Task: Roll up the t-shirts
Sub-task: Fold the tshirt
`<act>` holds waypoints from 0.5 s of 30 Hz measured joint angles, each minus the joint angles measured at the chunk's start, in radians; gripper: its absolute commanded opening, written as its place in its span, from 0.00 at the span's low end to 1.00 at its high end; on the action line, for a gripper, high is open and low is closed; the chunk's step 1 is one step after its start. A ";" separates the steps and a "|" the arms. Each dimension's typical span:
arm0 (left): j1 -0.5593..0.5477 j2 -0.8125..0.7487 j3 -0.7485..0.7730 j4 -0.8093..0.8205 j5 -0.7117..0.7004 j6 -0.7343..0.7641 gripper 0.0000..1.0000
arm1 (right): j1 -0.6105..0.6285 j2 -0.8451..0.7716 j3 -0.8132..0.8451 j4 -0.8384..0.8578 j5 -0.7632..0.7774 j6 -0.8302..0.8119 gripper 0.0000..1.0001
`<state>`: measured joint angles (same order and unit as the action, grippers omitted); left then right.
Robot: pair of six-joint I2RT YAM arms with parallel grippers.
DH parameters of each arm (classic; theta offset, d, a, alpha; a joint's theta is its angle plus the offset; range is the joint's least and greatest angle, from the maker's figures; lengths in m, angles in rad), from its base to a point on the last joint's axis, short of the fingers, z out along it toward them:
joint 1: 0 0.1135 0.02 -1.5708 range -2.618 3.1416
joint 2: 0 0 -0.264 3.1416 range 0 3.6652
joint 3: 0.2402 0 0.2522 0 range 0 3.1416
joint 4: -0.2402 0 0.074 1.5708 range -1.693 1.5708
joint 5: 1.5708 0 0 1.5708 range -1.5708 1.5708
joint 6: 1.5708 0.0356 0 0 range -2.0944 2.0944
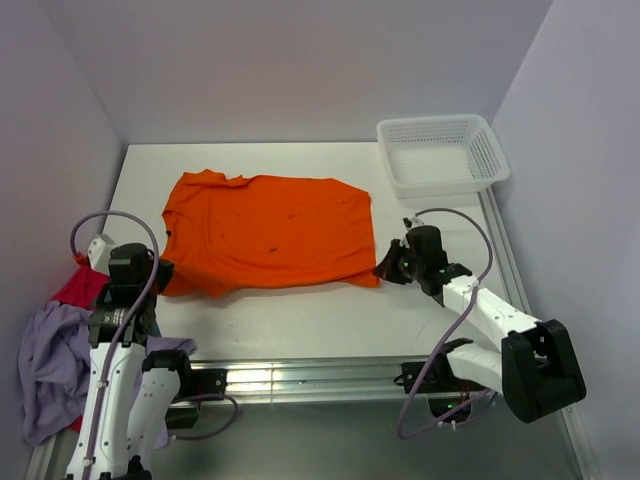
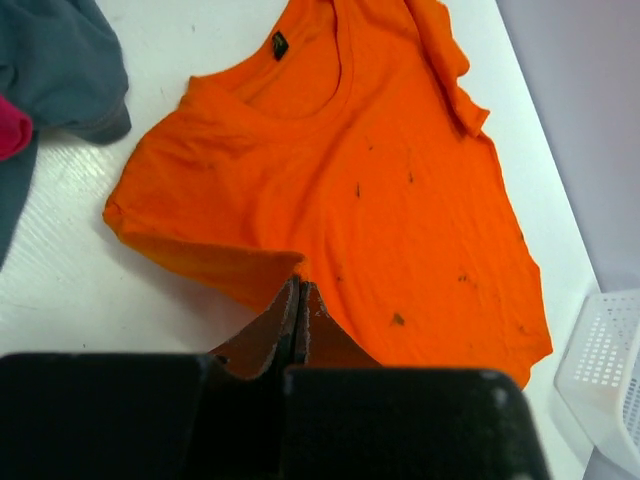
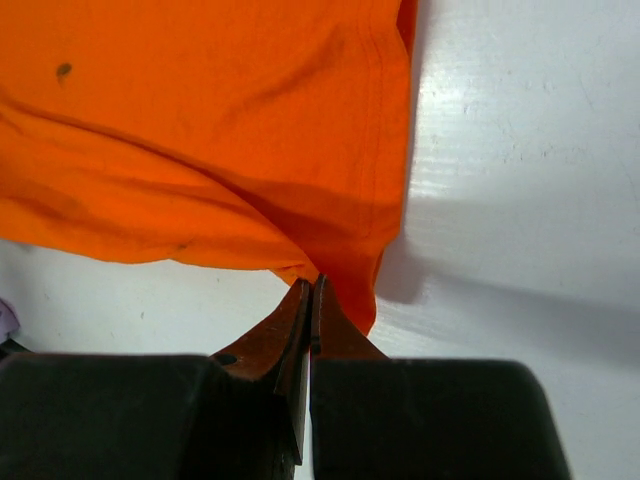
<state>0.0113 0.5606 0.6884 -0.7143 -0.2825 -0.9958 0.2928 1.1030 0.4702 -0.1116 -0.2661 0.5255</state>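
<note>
Orange t-shirt (image 1: 268, 235) lies spread flat across the desk (image 1: 300, 325), collar toward your left. Your left pincer (image 2: 300, 292) and right pincer (image 3: 311, 288) are each clamped tight on a near corner, probably so the near edge lifts evenly for rolling.

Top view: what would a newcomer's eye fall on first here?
The orange shirt lies spread across the middle of the table. The left gripper and the right gripper are each shut on its near edge, one at each end. A white basket stands at the far right corner.
</note>
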 measured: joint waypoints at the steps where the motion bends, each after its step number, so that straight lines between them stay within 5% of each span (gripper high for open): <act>1: 0.000 0.010 0.008 0.003 -0.007 0.007 0.00 | 0.002 0.009 0.010 -0.002 0.003 -0.001 0.00; 15: 0.000 0.269 0.049 0.187 -0.006 0.095 0.00 | 0.006 0.233 0.247 -0.007 0.040 -0.005 0.00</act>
<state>0.0113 0.8299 0.7372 -0.5274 -0.2886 -0.9009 0.2989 1.3357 0.7170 -0.1188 -0.2256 0.5209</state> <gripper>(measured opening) 0.012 0.009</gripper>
